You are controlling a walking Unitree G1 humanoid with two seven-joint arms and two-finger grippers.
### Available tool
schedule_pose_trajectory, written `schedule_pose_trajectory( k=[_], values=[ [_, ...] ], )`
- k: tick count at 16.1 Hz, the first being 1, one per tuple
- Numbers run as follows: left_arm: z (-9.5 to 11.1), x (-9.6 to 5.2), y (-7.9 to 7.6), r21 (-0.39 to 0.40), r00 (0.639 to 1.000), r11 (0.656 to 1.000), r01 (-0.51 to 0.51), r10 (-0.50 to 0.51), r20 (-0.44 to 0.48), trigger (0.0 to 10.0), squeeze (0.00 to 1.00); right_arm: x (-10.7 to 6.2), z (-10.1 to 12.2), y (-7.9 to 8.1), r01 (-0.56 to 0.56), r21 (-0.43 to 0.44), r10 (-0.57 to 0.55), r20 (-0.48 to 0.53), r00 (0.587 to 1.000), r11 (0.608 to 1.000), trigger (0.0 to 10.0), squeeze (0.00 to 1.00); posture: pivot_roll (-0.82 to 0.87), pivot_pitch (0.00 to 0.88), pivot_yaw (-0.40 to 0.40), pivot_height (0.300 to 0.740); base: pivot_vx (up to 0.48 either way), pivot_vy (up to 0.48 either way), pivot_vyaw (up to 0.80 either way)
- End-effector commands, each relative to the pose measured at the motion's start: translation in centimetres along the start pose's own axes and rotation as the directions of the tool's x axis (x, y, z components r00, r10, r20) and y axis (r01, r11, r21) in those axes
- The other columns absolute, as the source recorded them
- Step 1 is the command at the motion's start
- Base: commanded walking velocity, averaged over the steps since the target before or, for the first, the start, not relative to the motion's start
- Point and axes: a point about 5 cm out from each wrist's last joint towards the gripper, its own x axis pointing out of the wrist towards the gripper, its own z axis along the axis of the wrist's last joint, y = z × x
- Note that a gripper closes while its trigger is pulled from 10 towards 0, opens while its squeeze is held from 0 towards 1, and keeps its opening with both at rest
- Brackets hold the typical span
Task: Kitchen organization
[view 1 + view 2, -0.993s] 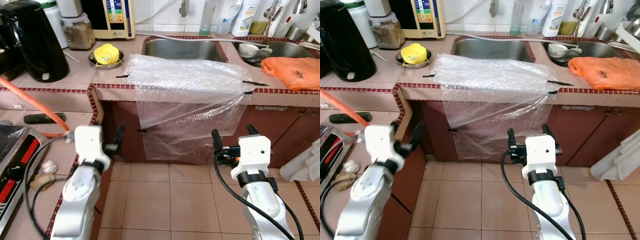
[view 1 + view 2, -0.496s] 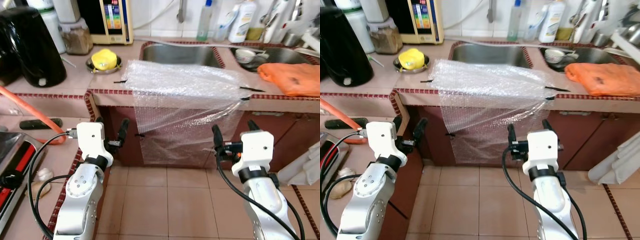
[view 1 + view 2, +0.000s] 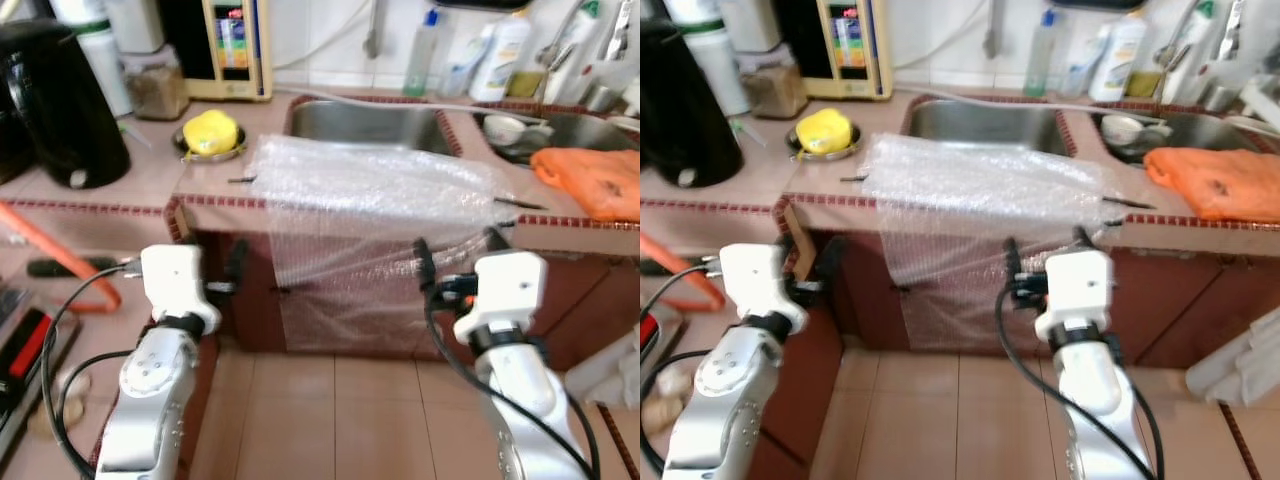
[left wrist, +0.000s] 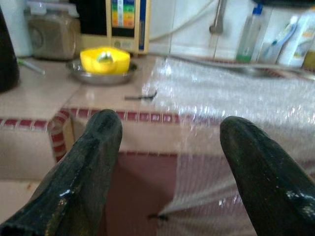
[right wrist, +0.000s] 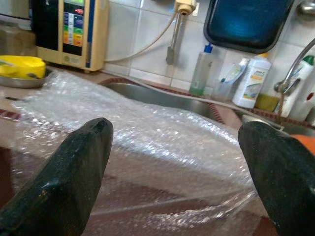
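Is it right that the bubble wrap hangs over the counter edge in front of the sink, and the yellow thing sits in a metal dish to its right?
Not quite. The bubble wrap does hang over the counter edge in front of the sink, but the yellow thing in its metal dish sits to its left, as the left eye view shows.

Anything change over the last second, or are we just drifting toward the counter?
Both grippers, left and right, rose toward the hanging clear bubble wrap sheet, fingers open, gripping nothing. The view itself shifted as well. The wrap, the yellow object in its steel dish and the orange cloth stayed put.
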Motion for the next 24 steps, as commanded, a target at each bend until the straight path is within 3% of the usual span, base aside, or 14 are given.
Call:
schedule_pose_trajectory(
  k=[1,9,12,22,24],
  values=[
    [0.26,0.21,-1.07,-0.009,0.999,0.999,0.032,-0.032,0.01,10.0,0.0,-0.07,0.12,-0.8,0.024,-0.015,-0.024,0.006,1.0,1.0,10.0,0.0,0.01,0.042,-0.012,0.74,0.352,0.0,0.0],
    [0.05,0.28,-1.28,-0.01,0.999,0.999,0.032,-0.032,0.004,10.0,0.0,0.1,0.16,-0.72,0.022,-0.019,-0.022,0.012,1.0,1.0,10.0,0.0,0.01,0.04,-0.011,0.74,0.355,0.0,0.0],
    [0.11,0.44,-1.32,-0.001,0.999,0.999,0.033,-0.033,0.007,10.0,0.0,0.14,0.11,-0.82,0.027,-0.023,-0.027,0.012,1.0,0.999,10.0,0.0,0.01,0.035,-0.006,0.74,0.0,0.0,0.0],
    [0.04,0.57,-1.14,0.004,0.999,0.999,0.039,-0.039,0.001,10.0,0.0,0.22,0.09,-0.43,0.026,-0.02,-0.025,0.018,1.0,0.999,10.0,0.0,0.02,0.03,0.0,0.74,0.0,-0.469,0.0],
    [0.21,0.64,-0.77,-0.001,1.0,1.0,-0.002,0.002,0.01,10.0,0.0,0.28,0.16,-0.22,0.018,-0.011,-0.018,0.021,1.0,1.0,10.0,0.0,0.02,0.033,0.001,0.74,0.0,-0.152,0.0]
  ],
)
